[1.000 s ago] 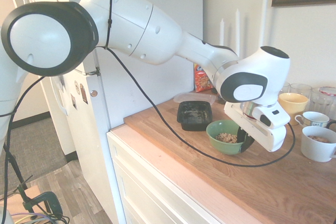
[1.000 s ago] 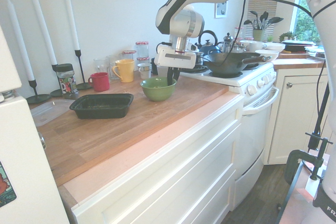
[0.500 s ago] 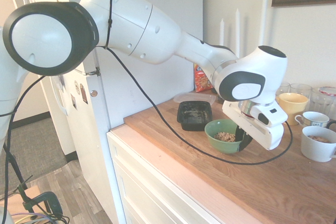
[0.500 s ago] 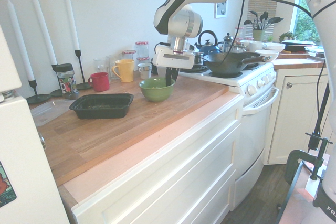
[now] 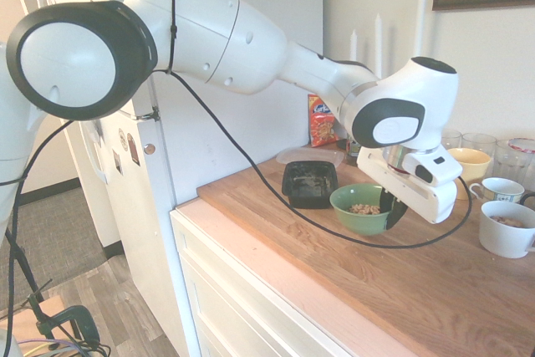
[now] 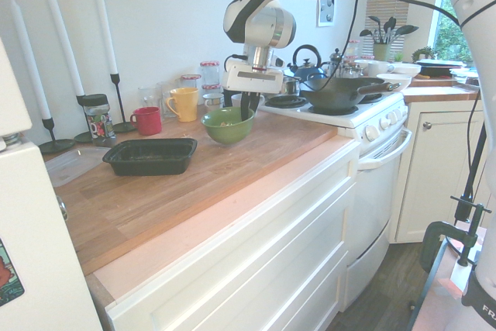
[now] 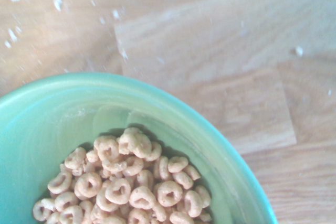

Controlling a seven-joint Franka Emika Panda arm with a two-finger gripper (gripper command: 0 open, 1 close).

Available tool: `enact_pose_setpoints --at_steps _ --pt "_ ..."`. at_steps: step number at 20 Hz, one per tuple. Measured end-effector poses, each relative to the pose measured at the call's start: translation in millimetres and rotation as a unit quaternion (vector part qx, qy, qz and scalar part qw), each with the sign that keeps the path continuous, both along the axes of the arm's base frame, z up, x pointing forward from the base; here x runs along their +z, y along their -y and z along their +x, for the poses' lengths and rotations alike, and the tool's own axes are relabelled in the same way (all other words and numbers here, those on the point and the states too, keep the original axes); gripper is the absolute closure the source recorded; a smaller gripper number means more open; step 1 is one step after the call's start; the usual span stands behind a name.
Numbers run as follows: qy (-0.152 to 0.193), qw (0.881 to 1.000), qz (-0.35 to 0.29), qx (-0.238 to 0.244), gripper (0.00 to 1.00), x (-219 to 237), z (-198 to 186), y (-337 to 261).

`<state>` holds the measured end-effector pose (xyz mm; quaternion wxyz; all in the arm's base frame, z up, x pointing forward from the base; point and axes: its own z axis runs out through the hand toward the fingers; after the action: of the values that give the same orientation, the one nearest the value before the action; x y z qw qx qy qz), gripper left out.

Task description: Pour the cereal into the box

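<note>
Green is the colour to watch: your end effector [image 6: 246, 106] is clamped on the rim of the green bowl [image 6: 226, 125], one finger inside and one outside, and the bowl hangs just clear of the wooden table [image 5: 435, 290] in the first exterior view. The cereal [image 7: 126, 187], pale brown rings, sits heaped at the bowl's low side in the wrist view, already crowding toward the wall. The box [image 6: 150, 156] lies on the table close beside the bowl, toward the fridge side, with the clear lid [image 5: 309, 155] just behind it. Here's your risk, as I judge it: a rim pinch on a smooth bowl gives little hold against twisting, so a quick swing could let the bowl rotate in the grip and scatter rings across the wood before you reach the box. Tip too early and the heap goes over the near wall of the box; its walls are low, so a fast pour may bounce cereal out. Mind the yellow mug [image 6: 184, 103] and red mug [image 6: 147, 120] too.
</note>
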<state>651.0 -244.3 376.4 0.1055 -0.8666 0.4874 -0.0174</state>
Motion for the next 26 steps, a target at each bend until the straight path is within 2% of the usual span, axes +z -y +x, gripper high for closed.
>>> enact_pose_setpoints --at_steps 8,17,22,26 --pt "0.015 1.000 -0.011 0.014 1.00 48 17 -14" --pt "0.015 0.997 -0.058 0.050 1.00 91 30 -99" --pt "0.005 0.991 -0.120 0.059 1.00 86 24 -159" --pt "0.014 0.982 -0.177 0.057 1.00 81 22 -212"
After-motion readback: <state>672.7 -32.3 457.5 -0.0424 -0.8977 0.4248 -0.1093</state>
